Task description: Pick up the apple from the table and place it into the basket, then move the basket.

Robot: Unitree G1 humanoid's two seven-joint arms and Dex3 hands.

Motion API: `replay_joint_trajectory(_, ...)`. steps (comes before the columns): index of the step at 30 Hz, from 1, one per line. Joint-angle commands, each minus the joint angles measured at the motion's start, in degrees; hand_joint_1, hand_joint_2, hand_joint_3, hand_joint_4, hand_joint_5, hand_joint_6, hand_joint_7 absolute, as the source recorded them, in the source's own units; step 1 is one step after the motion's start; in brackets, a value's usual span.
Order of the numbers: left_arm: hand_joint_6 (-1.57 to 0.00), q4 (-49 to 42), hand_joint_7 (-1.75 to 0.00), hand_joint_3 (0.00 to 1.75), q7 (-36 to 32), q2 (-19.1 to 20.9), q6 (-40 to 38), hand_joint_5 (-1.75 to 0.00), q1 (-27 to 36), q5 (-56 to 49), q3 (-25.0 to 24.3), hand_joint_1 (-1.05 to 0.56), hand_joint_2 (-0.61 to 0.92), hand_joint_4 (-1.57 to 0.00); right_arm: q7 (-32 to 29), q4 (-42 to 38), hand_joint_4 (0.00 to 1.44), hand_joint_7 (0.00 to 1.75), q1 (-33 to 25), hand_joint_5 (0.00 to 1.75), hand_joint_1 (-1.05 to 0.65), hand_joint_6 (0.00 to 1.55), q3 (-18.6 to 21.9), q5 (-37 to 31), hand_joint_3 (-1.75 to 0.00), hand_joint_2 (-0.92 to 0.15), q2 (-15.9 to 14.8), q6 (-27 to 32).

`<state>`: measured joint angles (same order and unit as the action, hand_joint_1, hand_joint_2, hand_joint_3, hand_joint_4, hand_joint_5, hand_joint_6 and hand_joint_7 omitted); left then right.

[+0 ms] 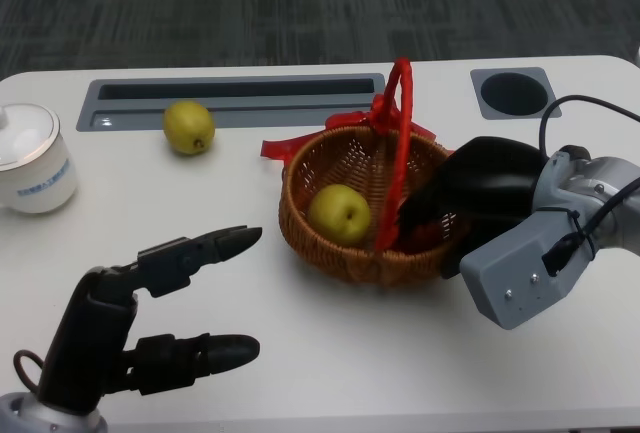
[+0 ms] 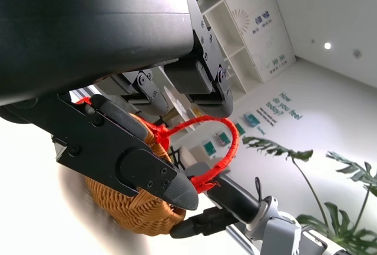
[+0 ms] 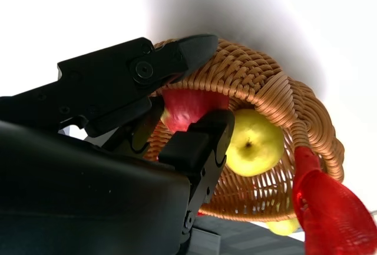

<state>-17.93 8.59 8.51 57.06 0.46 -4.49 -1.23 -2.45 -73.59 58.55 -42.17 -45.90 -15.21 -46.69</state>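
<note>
A woven basket (image 1: 330, 258) with a red handle (image 1: 400, 143) stands mid-table. Inside it lies a yellow-green fruit (image 1: 340, 213). My right hand (image 1: 480, 188) reaches over the basket's right rim, fingers down inside. The right wrist view shows a red apple (image 3: 188, 103) between the thumb and fingers of that hand (image 3: 118, 108), low in the basket (image 3: 265, 84) beside the yellow fruit (image 3: 254, 143). From the head view, only a sliver of the red apple (image 1: 425, 233) peeks out under the fingers. My left hand (image 1: 150, 313) hovers at the lower left, fingers apart, holding nothing.
A second yellow-green fruit (image 1: 189, 126) sits on the table left of the basket. A white lidded cup (image 1: 30, 158) stands at the far left. Behind are a long grey slot (image 1: 230, 93) and a round hole (image 1: 513, 93) in the tabletop.
</note>
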Motion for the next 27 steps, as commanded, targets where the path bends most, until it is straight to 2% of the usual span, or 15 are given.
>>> replay_joint_trajectory(1,-0.80,0.62,-0.01,0.00,-1.38,0.25,0.65,0.00,0.44,0.06,-0.93,-0.54,0.73,-0.75,3.12,-1.39,1.00,0.01,-3.10,0.55,-0.44,1.05,-4.35,-4.37,0.00,-0.86,1.35,0.93)
replay_joint_trajectory(4,-0.82,1.21,-0.01,0.00,-1.90,-0.13,0.70,0.00,0.67,-0.23,-1.13,-0.56,0.73,-0.75,4.80,-1.33,1.07,0.00,-2.87,0.23,-0.56,1.04,-5.67,-4.45,0.00,-0.79,1.41,-0.14)
replay_joint_trajectory(6,-0.82,1.72,-0.01,0.00,-2.40,-0.34,0.55,0.00,0.97,-0.68,-1.33,-0.57,0.73,-0.76,5.38,-0.95,1.11,0.00,-3.04,0.17,-0.61,1.03,-6.46,-4.50,0.00,-0.78,1.37,-1.30)
replay_joint_trajectory(8,-0.82,1.84,-0.01,0.00,-2.77,-0.42,0.51,0.00,1.08,-1.01,-1.51,-0.57,0.73,-0.76,4.02,-0.03,1.14,0.00,-3.22,0.16,-0.59,1.01,-7.54,-5.23,-0.01,-0.79,1.29,-2.93)
replay_joint_trajectory(12,-0.83,1.67,-0.01,0.00,-3.20,-0.59,0.85,-0.01,0.85,-1.16,-1.68,-0.57,0.74,-0.76,-0.40,1.77,1.18,0.01,-3.20,0.20,-0.42,0.99,-9.04,-6.55,-0.04,-0.89,0.93,-6.59)
replay_joint_trajectory(15,-0.83,1.73,-0.01,0.01,-3.85,-0.75,1.18,-0.01,0.72,-1.66,-1.99,-0.58,0.75,-0.77,-1.58,2.38,1.17,0.01,-2.81,0.22,-0.36,1.00,-9.15,-6.48,-0.06,-0.92,0.58,-8.28)
replay_joint_trajectory(21,-0.84,1.69,-0.01,0.00,-4.57,-1.07,1.15,-0.01,0.61,-1.63,-2.14,-0.58,0.75,-0.78,-0.70,2.75,1.11,0.01,-2.62,0.21,-0.30,1.00,-7.58,-4.48,-0.01,-0.89,0.20,-10.07)
replay_joint_trajectory(25,-0.85,1.61,-0.01,0.00,-5.05,-1.24,1.13,-0.01,0.52,-1.71,-2.29,-0.59,0.76,-0.79,-1.01,2.58,1.10,0.01,-2.61,0.21,-0.29,1.01,-5.64,-2.73,-0.03,-0.91,0.24,-10.18)
replay_joint_trajectory(27,-0.85,1.40,-0.01,0.00,-5.24,-1.25,1.33,-0.01,0.42,-1.67,-2.34,-0.59,0.76,-0.79,-1.07,2.24,1.09,0.01,-2.42,0.33,-0.31,1.03,-4.34,-1.68,-0.04,-0.92,0.36,-9.94)
